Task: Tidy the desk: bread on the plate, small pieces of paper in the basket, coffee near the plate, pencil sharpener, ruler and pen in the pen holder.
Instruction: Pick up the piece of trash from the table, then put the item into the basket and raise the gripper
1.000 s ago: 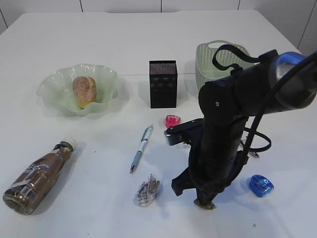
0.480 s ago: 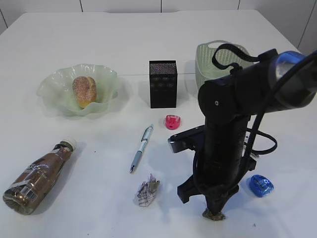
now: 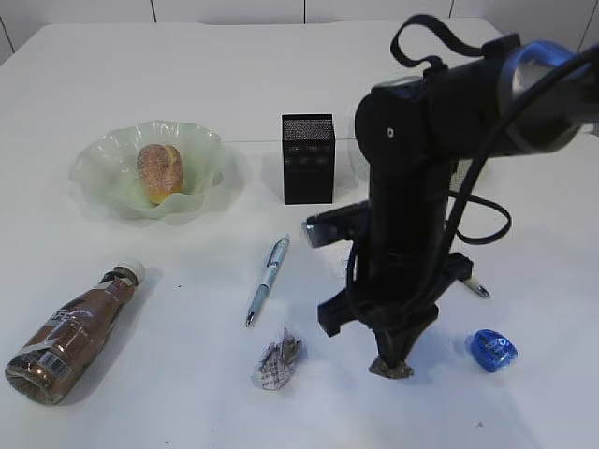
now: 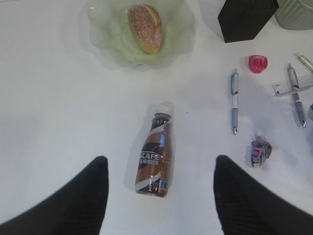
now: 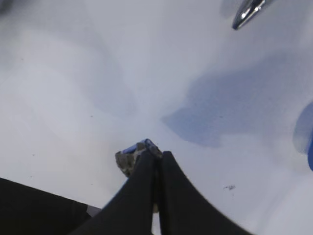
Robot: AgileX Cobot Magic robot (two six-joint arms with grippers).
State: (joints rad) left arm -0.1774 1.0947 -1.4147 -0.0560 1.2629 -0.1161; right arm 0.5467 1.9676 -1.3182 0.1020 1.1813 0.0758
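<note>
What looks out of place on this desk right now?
The coffee bottle lies on its side, well apart from the plate. A crumpled paper scrap still sits on the desk beside a pen.

The white desk (image 3: 187,75) carries the plate (image 3: 103,164), pen holder (image 3: 308,159), lying coffee (image 3: 70,332), a pen (image 3: 268,279), crumpled paper (image 3: 277,362) and a blue pencil sharpener (image 3: 493,349).

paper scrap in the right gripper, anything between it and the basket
The right gripper pinches a paper scrap low over the desk. The basket lies at the far right, behind the arm in the exterior view. A pen on the ruler lies between; lifted, the scrap should pass over them.
</note>
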